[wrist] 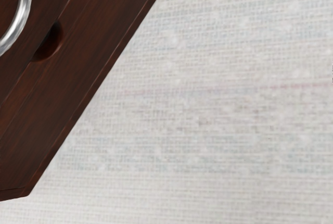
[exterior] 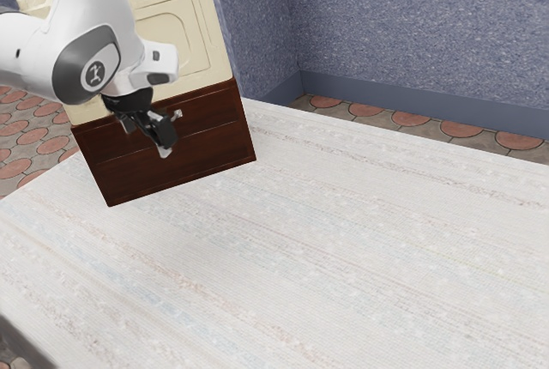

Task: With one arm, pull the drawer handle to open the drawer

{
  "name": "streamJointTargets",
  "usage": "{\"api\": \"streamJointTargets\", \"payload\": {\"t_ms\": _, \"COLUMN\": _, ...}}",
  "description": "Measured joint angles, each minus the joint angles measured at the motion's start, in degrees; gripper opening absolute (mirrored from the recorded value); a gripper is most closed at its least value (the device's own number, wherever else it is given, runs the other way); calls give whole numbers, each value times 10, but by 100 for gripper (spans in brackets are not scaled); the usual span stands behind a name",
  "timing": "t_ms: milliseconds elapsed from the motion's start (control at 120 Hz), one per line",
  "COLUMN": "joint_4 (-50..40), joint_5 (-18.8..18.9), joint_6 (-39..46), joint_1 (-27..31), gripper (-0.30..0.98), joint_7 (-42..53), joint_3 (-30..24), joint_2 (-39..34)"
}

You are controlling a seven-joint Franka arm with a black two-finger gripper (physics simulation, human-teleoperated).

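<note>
Cream cabinet top (exterior: pixel 203 30) above brown drawer front (exterior: pixel 213 148), whitish table (exterior: pixel 343 240) alongside, tool (exterior: pixel 158 139) partly blocking, spread unclear.

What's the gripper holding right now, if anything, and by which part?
Nothing yet. The gripper is at the drawer front, near the shiny ring handle, but it doesn't have hold of it.

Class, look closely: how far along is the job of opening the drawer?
Done: the claw is up at the cabinet, near the metal handle. In hand: lining up, it seems; no grip yet. Left: the pull, since the drawer front looks shut.
</note>
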Motion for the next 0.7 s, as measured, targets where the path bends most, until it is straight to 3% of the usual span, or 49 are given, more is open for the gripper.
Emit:
{"api": "streamJointTargets", "payload": {"t_ms": 583, "joint_4": 11, "joint_5": 14, "joint_6": 85, "joint_1": 45, "gripper": 60, "joint_7": 275, "joint_3": -1, "joint_2": 58}}
{"api": "streamJointTargets", "payload": {"t_ms": 700, "joint_4": 30, "joint_5": 7, "joint_6": 98, "joint_1": 51, "gripper": 51, "joint_7": 308, "joint_3": -1, "joint_2": 76}}
